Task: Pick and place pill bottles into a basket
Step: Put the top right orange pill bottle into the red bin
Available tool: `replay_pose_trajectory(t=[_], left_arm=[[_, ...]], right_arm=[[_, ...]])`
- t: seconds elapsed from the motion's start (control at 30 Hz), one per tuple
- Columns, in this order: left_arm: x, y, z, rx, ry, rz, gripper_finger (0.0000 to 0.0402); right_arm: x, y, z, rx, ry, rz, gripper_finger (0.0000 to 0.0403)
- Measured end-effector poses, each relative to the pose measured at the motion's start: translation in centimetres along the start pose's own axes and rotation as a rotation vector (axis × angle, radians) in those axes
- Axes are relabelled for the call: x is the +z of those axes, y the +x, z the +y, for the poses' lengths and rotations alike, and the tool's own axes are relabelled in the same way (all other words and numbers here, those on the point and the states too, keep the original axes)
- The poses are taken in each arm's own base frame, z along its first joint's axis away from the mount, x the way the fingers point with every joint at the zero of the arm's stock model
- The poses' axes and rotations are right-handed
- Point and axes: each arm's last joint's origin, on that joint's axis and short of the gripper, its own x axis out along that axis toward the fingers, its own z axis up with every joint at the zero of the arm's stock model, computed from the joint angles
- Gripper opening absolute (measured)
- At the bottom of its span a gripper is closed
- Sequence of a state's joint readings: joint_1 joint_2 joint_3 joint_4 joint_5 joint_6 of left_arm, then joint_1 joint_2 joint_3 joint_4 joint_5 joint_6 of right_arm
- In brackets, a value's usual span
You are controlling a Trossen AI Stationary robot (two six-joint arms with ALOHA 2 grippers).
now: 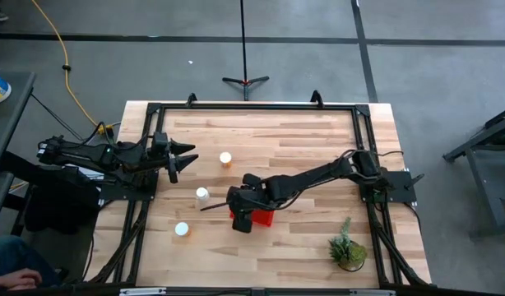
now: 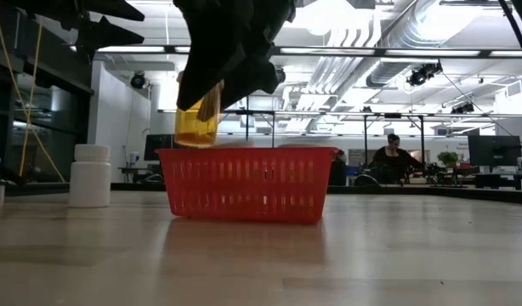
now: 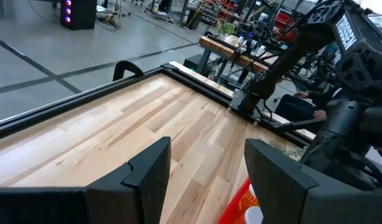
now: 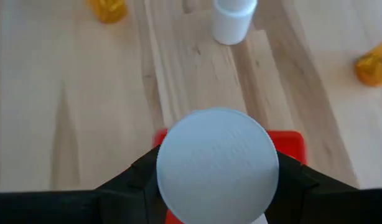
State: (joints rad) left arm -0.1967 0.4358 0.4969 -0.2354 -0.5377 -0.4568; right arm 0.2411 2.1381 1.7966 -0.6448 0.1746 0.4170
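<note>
Your right claw (image 2: 212, 102) is clamped on an amber pill bottle (image 2: 195, 126), hanging upright, long axis vertical, over the red basket (image 2: 248, 183) at frame centre. It looks light, rigid and slick; grip it by the body sides. Your left claw (image 1: 185, 158) waits agape, upper left of the worktop (image 1: 302, 140).

Basket (image 1: 263, 218), high view: mostly hidden beneath right gripper (image 1: 243, 215); only red edge shows at gripper's 3 o'clock. Contents not visible.

Held bottle (image 2: 197, 121), low view: amber body partly covered by gripper; cap hidden. Right wrist view: white cap (image 4: 217, 164) fills centre, body hidden below it; basket reduced to red slivers.

Right wrist view: orange bottle (image 4: 373, 65) at 2 o'clock cut by edge.

Left wrist view: basket corner (image 3: 241, 202) cut off, blurred.

Person (image 2: 392, 159), low view: distant, detail unreadable.
</note>
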Motion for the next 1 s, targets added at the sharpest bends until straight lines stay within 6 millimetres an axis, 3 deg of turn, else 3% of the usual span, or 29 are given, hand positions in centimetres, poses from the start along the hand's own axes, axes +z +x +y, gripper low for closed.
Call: replay_pose_trajectory(t=[0.23,0.53,1.0], left_arm=[[0.0,0.0,0.0,0.0,0.001,0.001,0.0239],[0.0,0.0,0.0,0.001,0.002,0.002,0.0239],[0.0,0.0,0.0,0.001,0.004,0.002,0.0239]], right_arm=[[-0.8,0.4,0.9,-0.002,-0.023,0.029,0.0185],[-0.9,0.4,0.7,-0.014,-0.022,0.038,0.0185],[0.1,0.9,-2.7,-0.093,0.028,0.058,0.0185]])
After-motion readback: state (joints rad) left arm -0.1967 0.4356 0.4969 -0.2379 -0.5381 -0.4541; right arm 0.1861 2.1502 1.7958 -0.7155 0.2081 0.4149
